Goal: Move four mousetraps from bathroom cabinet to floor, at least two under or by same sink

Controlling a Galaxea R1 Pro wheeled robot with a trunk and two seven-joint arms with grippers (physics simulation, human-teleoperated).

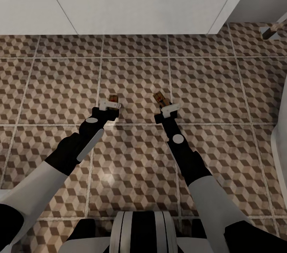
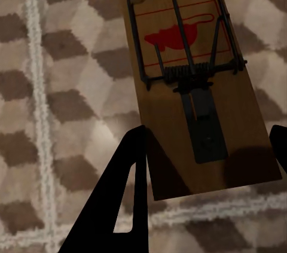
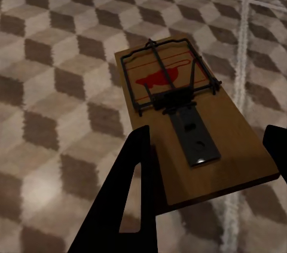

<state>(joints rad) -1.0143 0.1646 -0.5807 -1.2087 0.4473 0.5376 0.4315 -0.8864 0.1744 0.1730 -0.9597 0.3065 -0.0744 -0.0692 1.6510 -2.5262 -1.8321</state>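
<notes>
— So, what are our left fingers (image 2: 122,199) doing?

— We have them spread either side of the near end of a mousetrap (image 2: 194,79), which they hold up off the bathroom floor (image 2: 54,85). From the head, our left gripper (image 1: 110,106) is well above the floor, the trap (image 1: 114,98) just beyond it.

— And our right?

— Much the same: right fingers (image 3: 128,187) apart, flanking the near end of a second mousetrap (image 3: 185,127), red mark and spring bar facing up. Our right gripper (image 1: 167,110) is well above the tiles, that trap (image 1: 159,97) beyond its tips.

— Beyond those?

— We see a white block (image 1: 131,2) further ahead.
</notes>
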